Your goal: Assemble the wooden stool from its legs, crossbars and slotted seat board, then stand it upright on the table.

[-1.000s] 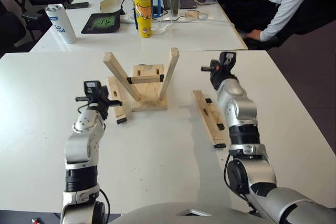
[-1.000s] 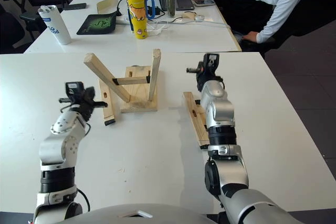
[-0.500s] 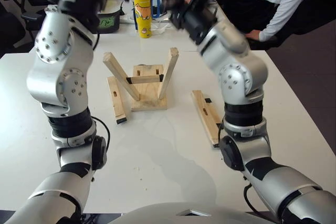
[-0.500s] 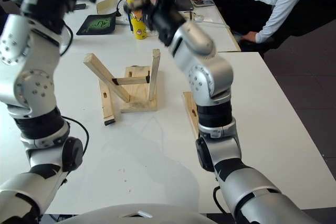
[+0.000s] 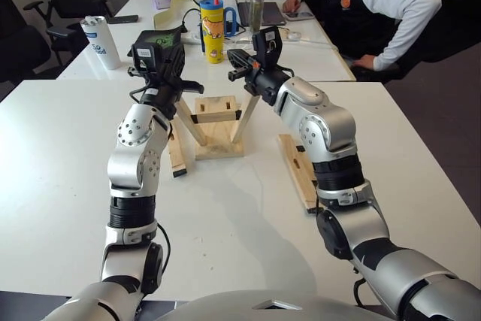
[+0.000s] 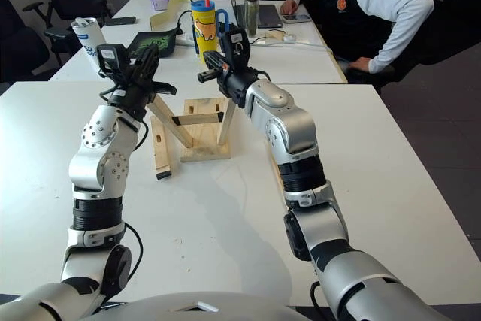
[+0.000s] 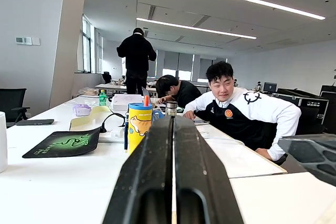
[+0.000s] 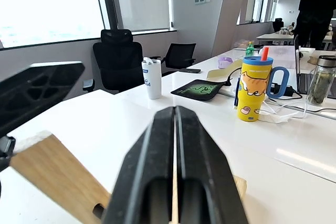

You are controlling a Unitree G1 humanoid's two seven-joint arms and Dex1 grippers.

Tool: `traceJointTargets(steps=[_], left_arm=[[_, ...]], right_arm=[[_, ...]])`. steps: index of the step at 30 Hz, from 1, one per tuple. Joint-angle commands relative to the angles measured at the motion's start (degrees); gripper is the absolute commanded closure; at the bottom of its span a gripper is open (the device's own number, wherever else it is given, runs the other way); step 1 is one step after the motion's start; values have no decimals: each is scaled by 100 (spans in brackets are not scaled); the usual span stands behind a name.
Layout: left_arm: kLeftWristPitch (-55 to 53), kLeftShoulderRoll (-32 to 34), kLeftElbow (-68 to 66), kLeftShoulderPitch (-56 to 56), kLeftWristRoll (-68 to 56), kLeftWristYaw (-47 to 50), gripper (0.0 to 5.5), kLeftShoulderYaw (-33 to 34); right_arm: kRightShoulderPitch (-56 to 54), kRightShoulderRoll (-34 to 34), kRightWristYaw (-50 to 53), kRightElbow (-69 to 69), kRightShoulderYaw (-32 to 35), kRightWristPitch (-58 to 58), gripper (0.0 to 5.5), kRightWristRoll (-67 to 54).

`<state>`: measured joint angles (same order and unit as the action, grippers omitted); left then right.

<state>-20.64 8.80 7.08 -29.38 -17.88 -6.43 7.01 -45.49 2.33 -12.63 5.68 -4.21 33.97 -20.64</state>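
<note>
The slotted seat board (image 5: 219,139) lies flat on the white table with two legs (image 6: 226,121) standing up from it and a crossbar (image 6: 197,119) between them. One loose leg piece (image 6: 160,154) lies to its left and another (image 5: 299,171) to its right. My left gripper (image 5: 167,71) hovers at the top of the left leg, shut and empty. My right gripper (image 5: 254,73) hangs by the top of the right leg, also shut with nothing in it. A leg's end (image 8: 55,179) lies beside the right fingers (image 8: 157,150).
The table behind holds a yellow cup (image 5: 213,26), a white tumbler (image 5: 98,41), a dark mouse pad (image 6: 154,41) and cables. A person sits at its far right end. Bare white tabletop (image 5: 225,216) stretches in front of the stool.
Both arms rose from the table beside the stool, swung up high, and now hang by the tops of the legs. The wooden parts have not moved.
</note>
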Motion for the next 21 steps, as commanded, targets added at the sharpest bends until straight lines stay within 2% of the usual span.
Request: traceJointTargets(steps=[1, 4, 8, 10, 13, 18, 21], left_arm=[[258, -37, -255, -208, -36, 300, 548, 465], [542, 44, -37, -290, -16, 316, 548, 607], [546, 160, -7, 2, 8, 337, 548, 798], [543, 205, 13, 310, 73, 373, 548, 901], [440, 154, 75, 631, -87, 568, 548, 1231], [348, 136, 105, 1014, -114, 554, 548, 1286], [198, 76, 44, 1154, -202, 581, 548, 1313]], right_arm=[[150, -332, 286, -157, 531, -576, 550, -118], [-81, -496, 443, -371, 1039, -1239, 550, -315], [-321, -207, 608, 250, 1315, -1635, 550, -47], [-256, 194, 383, 981, 1038, -1742, 550, 435], [-59, 867, -570, 1694, 88, -2097, 550, 1322], [-477, 1190, -1593, 3058, 23, -3018, 550, 1476], [-634, 1162, -2406, 3548, -86, -3500, 550, 1421]])
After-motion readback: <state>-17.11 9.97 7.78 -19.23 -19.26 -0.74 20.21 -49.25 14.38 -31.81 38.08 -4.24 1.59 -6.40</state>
